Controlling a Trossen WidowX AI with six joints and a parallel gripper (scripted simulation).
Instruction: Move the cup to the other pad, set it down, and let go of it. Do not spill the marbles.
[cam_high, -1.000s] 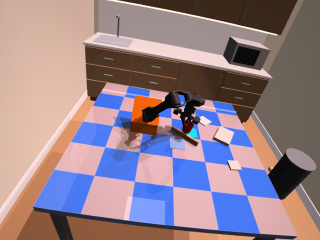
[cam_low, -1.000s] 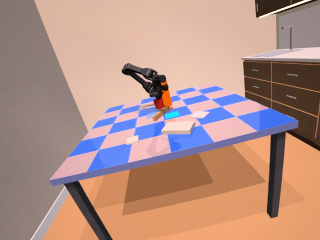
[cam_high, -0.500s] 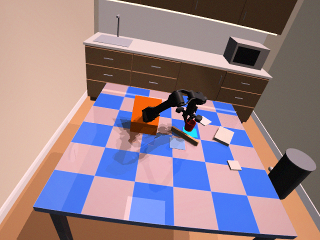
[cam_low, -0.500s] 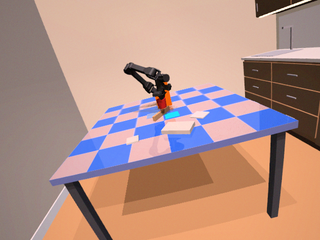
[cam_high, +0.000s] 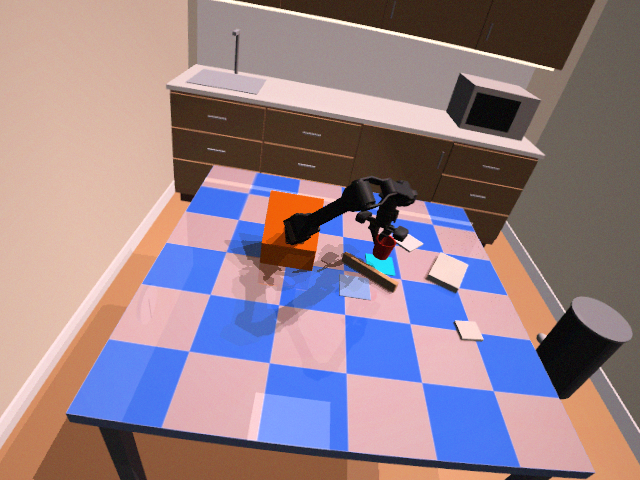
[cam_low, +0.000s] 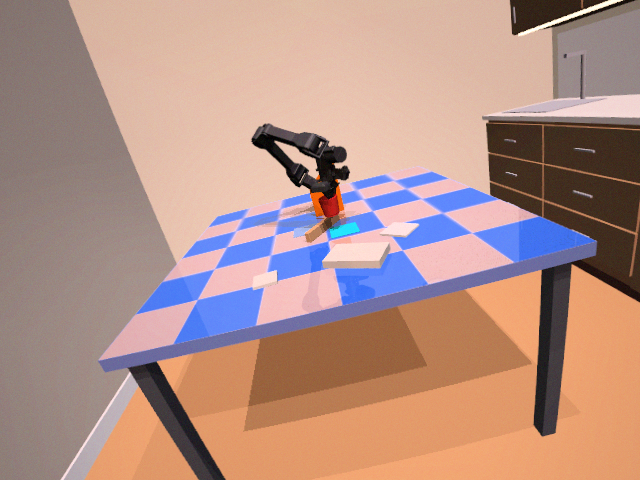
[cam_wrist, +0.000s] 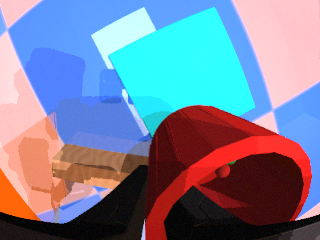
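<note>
The red cup (cam_high: 383, 250) (cam_low: 329, 206) (cam_wrist: 195, 127) is roughly upright in the air, close above the cyan pad (cam_high: 382, 265) (cam_low: 345, 230) (cam_wrist: 190, 65). In the wrist view it covers the pad's near edge. My gripper (cam_high: 378, 237) (cam_low: 328, 193) (cam_wrist: 154, 173) is shut on the cup's wall, one finger inside and one outside. A red marble (cam_wrist: 222, 171) and a green marble (cam_wrist: 232, 162) show inside the cup; any others are hidden. The pale blue pad (cam_high: 354, 287) (cam_low: 300, 232) lies bare, across the wooden bar from the cyan pad.
The wooden bar (cam_high: 369, 272) (cam_low: 321, 228) (cam_wrist: 95, 156) lies between the pads. An orange box (cam_high: 294, 206) (cam_wrist: 9, 202) stands by the arm's base. A white tile (cam_high: 410, 242) (cam_low: 399, 229) (cam_wrist: 122, 34), a thick white block (cam_high: 448, 269) (cam_low: 356, 253) and a small tile (cam_high: 468, 330) (cam_low: 265, 279) lie around.
</note>
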